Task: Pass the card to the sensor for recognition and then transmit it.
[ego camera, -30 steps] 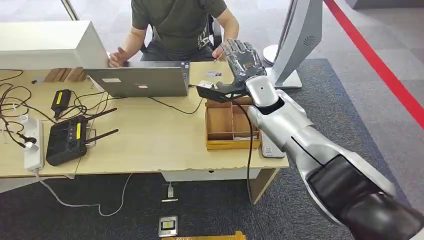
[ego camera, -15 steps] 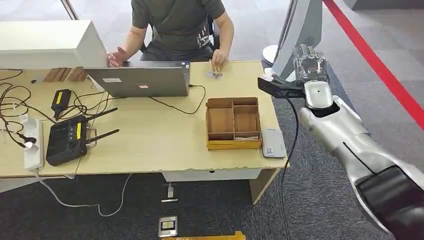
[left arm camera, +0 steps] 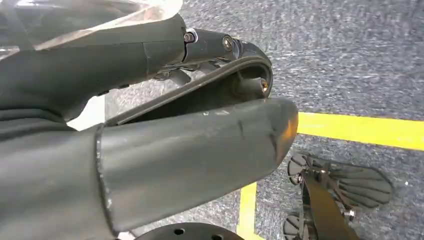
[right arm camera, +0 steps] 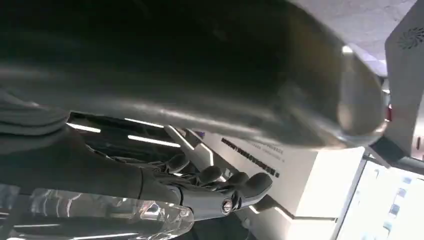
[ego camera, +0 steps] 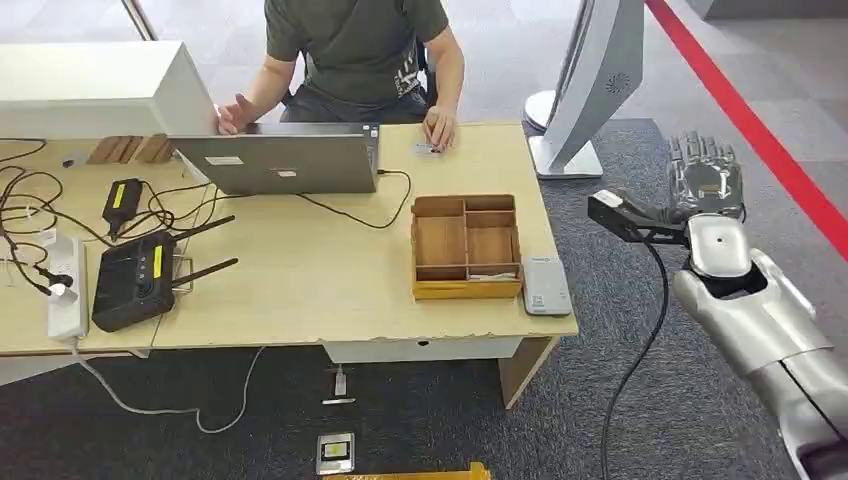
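A small white card (ego camera: 427,149) lies on the far side of the table (ego camera: 300,280), partly under the fingers of a seated person's hand (ego camera: 439,128). The flat white sensor (ego camera: 547,285) sits at the table's near right corner, beside a wooden compartment tray (ego camera: 467,247). My right hand (ego camera: 705,176) is raised over the carpet, right of the table and well clear of it, fingers spread and holding nothing. In the right wrist view its fingers (right arm camera: 220,182) are loosely extended and empty. My left hand (left arm camera: 150,115) hangs over the carpet, with nothing in it.
A laptop (ego camera: 280,160) stands in front of the person. A black router (ego camera: 135,280), a power strip (ego camera: 65,290) and cables crowd the table's left part. A white kiosk stand (ego camera: 590,90) rises beyond the table's right end. A red floor line (ego camera: 770,140) runs past on the right.
My right arm has swung from above the table's far side, near the card, out to the right over the carpet. The person's hand has come down onto the card.
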{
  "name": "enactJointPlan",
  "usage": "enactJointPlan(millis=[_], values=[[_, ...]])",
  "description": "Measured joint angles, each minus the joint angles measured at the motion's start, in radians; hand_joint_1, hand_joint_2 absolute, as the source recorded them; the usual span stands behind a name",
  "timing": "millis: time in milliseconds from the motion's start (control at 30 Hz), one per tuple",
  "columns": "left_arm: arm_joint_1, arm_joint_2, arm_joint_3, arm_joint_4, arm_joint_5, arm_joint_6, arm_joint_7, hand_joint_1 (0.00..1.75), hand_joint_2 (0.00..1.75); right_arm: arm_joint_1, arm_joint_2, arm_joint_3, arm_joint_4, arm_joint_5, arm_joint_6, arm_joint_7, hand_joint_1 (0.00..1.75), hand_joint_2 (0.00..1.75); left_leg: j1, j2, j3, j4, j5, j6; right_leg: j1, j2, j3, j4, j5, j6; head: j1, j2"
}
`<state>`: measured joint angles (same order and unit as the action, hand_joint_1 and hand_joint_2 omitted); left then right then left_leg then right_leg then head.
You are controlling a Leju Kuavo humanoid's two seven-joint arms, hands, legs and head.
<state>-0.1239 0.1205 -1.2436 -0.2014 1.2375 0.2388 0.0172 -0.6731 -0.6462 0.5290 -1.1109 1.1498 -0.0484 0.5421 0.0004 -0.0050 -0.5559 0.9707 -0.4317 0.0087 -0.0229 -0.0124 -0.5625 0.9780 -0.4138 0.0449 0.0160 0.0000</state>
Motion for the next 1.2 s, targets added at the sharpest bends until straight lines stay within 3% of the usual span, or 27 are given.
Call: enactJointPlan(millis=[300,633,933,1200], values=[[0.001,0.000,0.019,0.000,0.002,0.001,0.006,0.00,0.00,0.238,-0.071,-0.263,-0.074,0.017,-0.001,-0.023,0.00,0.00,0.001,-0.001,0.000,0.000,-0.001,0.001,-0.001,-0.001,0.001,-0.001,-0.001,0.001,0.000,0.000],[0.000,0.000,0.038,0.000,0.013,-0.003,-0.007,0.00,0.00,0.451,-0.064,-0.505,-0.090,-0.007,-0.053,-0.052,0.00,0.00,0.001,0.000,0.000,0.000,-0.002,0.001,0.000,-0.001,0.001,-0.001,-0.001,0.001,0.000,0.000],[0.001,-0.001,0.063,0.000,0.025,-0.004,-0.018,0.00,0.00,0.531,0.022,-0.647,0.034,-0.128,-0.263,-0.132,0.00,0.00,0.001,0.000,0.001,0.000,-0.002,0.001,-0.001,0.000,0.000,-0.001,-0.002,0.001,-0.001,0.000],[0.000,-0.002,0.078,0.000,0.029,0.004,-0.025,0.00,0.00,0.544,0.076,-0.740,0.346,-0.215,-0.437,-0.256,0.00,0.00,0.001,0.001,0.001,0.000,-0.004,0.000,-0.001,0.000,0.000,-0.001,-0.004,0.001,0.000,0.000]])
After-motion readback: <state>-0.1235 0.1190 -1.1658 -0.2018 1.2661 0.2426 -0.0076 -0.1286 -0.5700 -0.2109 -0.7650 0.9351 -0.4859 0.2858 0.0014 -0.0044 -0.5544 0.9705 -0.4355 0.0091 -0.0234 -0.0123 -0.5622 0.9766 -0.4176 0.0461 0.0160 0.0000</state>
